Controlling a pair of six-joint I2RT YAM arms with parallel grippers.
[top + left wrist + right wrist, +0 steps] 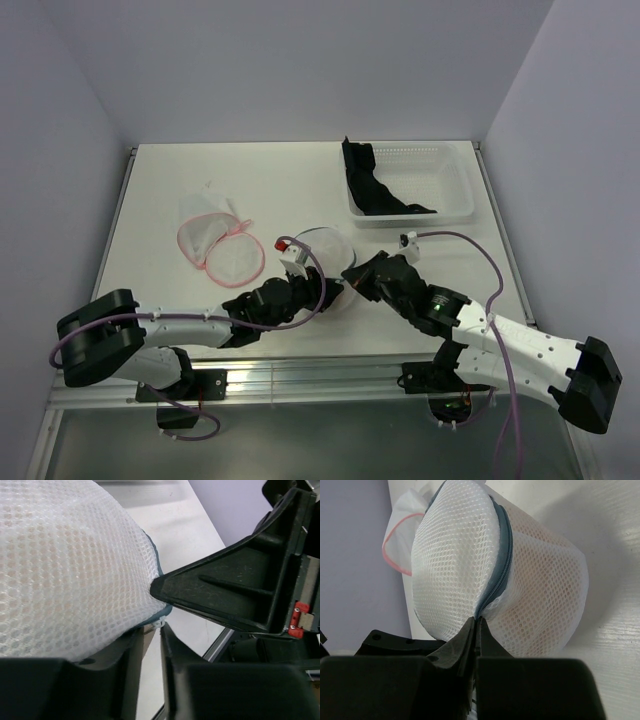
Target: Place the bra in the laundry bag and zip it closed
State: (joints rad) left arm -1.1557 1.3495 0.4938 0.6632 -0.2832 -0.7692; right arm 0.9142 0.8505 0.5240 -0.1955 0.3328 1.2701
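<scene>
One domed white mesh laundry bag (330,250), we see peach inside; right gripper (476,630) pinches its grey zipper (505,555); left gripper (150,635) nearly together, grip unclear.

A white plastic basket (445,180) is seen well beyond the jaws, to their right, with a black garment (372,188) draped over its left wall. A pink-trimmed mesh pouch (222,248) is laid left of the jaws.

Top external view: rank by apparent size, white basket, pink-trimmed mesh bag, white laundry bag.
1. white basket
2. pink-trimmed mesh bag
3. white laundry bag, which looks smallest, but it is partly hidden, so its full extent is unsure.
</scene>
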